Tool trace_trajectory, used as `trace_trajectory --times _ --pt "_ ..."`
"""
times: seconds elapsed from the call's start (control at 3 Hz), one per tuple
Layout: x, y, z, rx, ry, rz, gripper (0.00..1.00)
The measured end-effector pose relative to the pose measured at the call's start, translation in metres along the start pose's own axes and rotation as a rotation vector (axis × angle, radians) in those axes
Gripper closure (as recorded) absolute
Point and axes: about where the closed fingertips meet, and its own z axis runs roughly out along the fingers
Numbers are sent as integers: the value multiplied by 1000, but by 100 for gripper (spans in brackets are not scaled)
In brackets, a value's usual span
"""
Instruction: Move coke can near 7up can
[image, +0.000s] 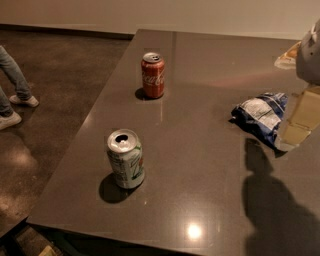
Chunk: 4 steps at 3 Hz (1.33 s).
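Note:
The coke can, red with white script and a silver top, stands upright at the far middle of the dark table. The 7up can, silver-white and green with an opened silver top, stands upright near the table's front left corner, well apart from the coke can. My gripper hangs at the right edge of the view, above the table beside a blue chip bag, far to the right of both cans. It holds nothing that I can see.
A blue and white chip bag lies on the table's right side, just left of the gripper. My gripper's yellowish finger hangs at the far right. A person's feet stand on the floor to the left.

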Motion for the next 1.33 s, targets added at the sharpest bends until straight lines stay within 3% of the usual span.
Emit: trace_trajectory --times 0.33,0.67,1.0,1.33 --pt "0 0 0 0 0 0 0" --pt "-12 -21 5 -1 -29 32 0" --pt "-30 -50 17 -18 -84 83 0" --pt "-63 -82 41 -13 -154 135 0"
